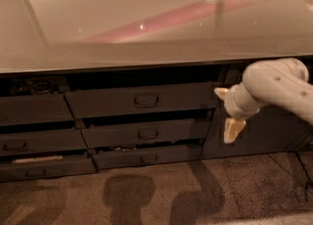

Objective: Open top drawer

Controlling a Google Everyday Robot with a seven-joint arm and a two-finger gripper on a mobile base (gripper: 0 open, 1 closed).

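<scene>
1. A glossy pale countertop (146, 33) fills the upper half of the frame. A pink streak of reflected light (195, 13) runs diagonally across it, up towards the upper right.
2. Under the counter's front edge, at centre frame, sits the top drawer (107, 102). It is a wide dark grey front with a small loop handle (146, 100) at its middle and a dark gap above it.
3. Two slimmer drawer fronts sit below it, the middle drawer (117, 136) and then the bottom drawer (122, 158) (each has a similar small handle).
4. Another drawer stack (34, 141) stands at the left edge of the frame. A pale strip (36, 159) shows above its lowest front.
5. The white arm (279, 84) enters from the right edge at mid-height, in front of a grey cabinet door (264, 131).
6. The gripper (227, 112) hangs just beside the right end of the top drawer, well to the right of its handle.
7. Its cream fingers (233, 130) are spread apart, one pointing left at the level of the top drawer's front and the other angled downwards. They hold nothing.
8. Whether the upper fingertip touches the drawer's end cannot be told.
9. Brownish carpet (58, 199) covers the floor along the bottom of the frame, and soft dark shadows (127, 197) lie on it below the drawers.
</scene>
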